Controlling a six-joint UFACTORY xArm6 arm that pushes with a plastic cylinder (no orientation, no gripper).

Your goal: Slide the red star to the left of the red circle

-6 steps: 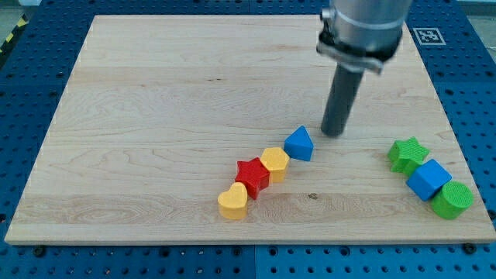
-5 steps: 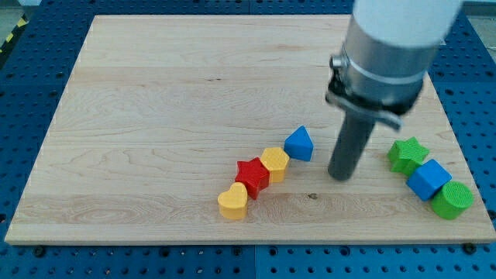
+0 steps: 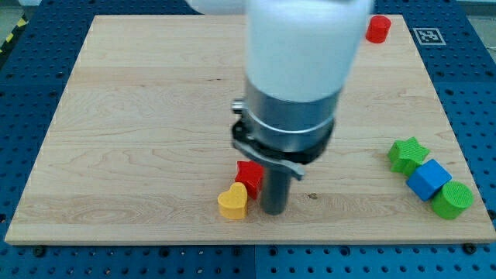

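A pale wooden table (image 3: 139, 116) lies on a blue perforated base, and most of its grain is bare. The arm's white and grey housing fills the centre of the frame and hides whatever lies behind it.

The red star (image 3: 249, 177) sits low and centre, only partly showing beside the rod. A yellow heart (image 3: 232, 202) touches it at its lower left. The red circle (image 3: 378, 29) stands far off in the upper right corner, well apart from the star. At the right edge a green star (image 3: 407, 153), a blue cube (image 3: 428, 179) and a green round block (image 3: 452, 199) lie in a touching diagonal row.

The end effector is a plain dark rod with nothing to spread or pinch; my tip (image 3: 273, 211) rests on the wood just to the lower right of the red star, near or touching it, and beside the yellow heart.

The star looks like a small, rigid, light plastic piece that should slide easily on smooth wood. Its points make it liable to spin if pushed off-centre, so contact is best made square on a flat flank or in a notch between two points, in line with its middle. I judge the push should come from the star's lower left, towards the upper right, stopping short of the circle's left side.
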